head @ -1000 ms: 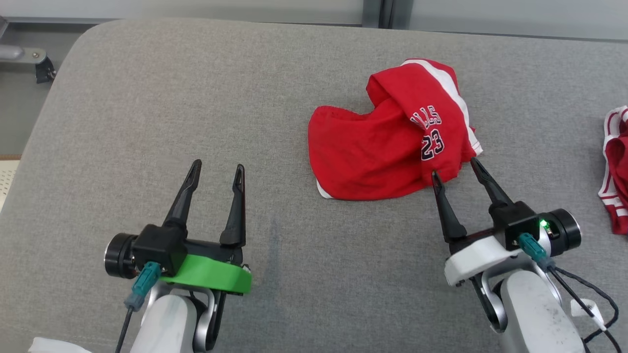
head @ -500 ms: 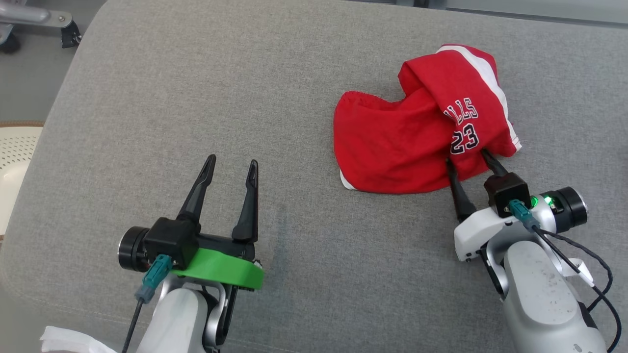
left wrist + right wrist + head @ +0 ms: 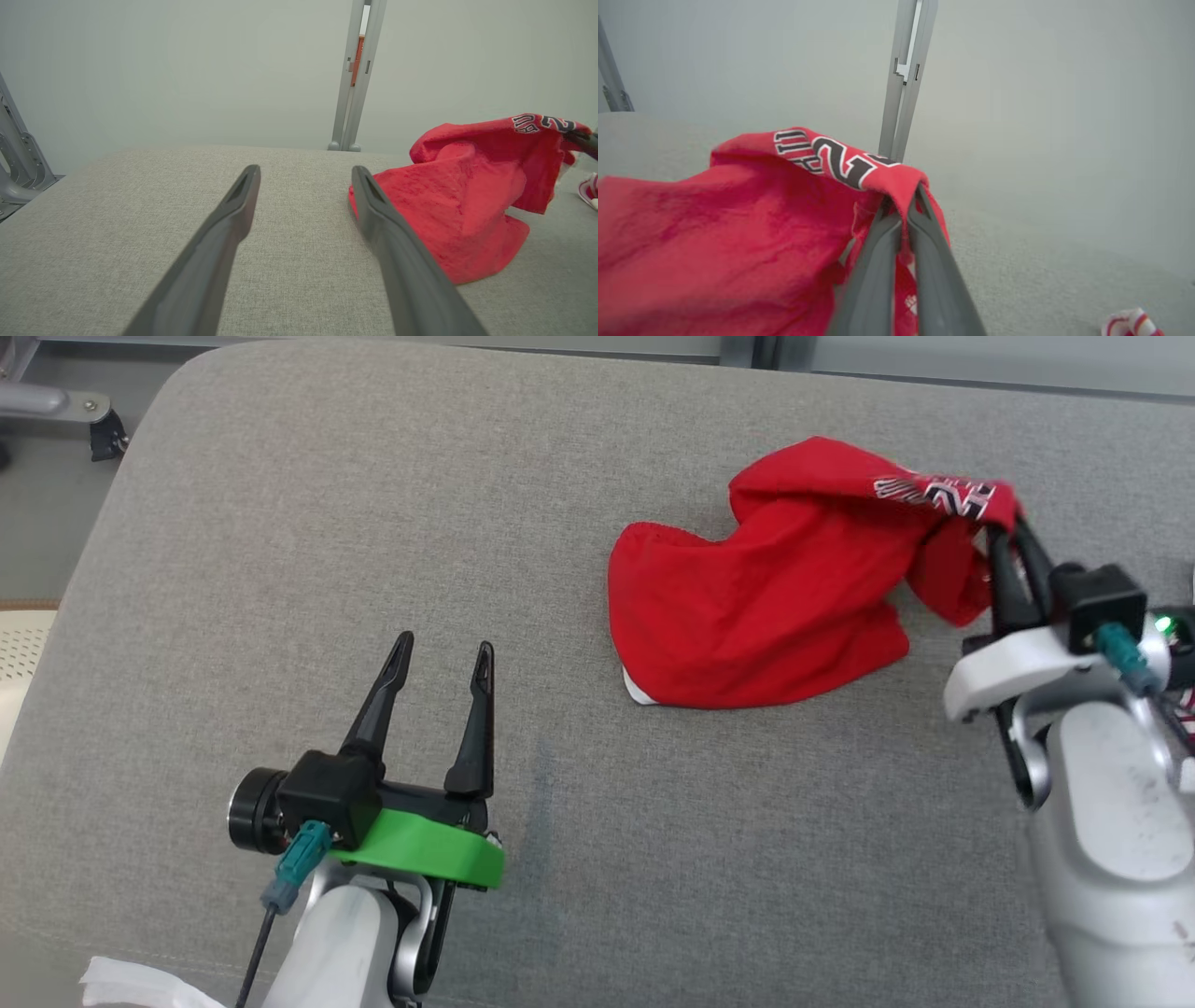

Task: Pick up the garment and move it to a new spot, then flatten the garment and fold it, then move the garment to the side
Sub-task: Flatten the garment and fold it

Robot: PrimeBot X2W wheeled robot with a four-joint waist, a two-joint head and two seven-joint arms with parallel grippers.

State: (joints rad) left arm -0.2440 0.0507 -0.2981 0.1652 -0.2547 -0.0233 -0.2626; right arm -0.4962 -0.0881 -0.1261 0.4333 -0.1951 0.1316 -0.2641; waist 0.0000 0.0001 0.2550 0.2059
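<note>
Right gripper (image 3: 1006, 527) now higher, pinching corner of crumpled red jersey garment (image 3: 766, 607). Left gripper (image 3: 443, 651) wide, empty. You lift fast, keep pinch tight.

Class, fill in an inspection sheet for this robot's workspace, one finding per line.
Surface: grey fabric table, rounded corners.
Job's things: red garment, crumpled, its printed edge lifted off the table.
Clutter: second red-and-white garment at the far right; white scrap at the front left.
Grippers: left gripper open, holding nothing; right gripper shut on the red garment's edge.
Cables: black cable hangs from a teal plug at the left wrist.
Surroundings: grey metal post and pale wall behind the table.
</note>
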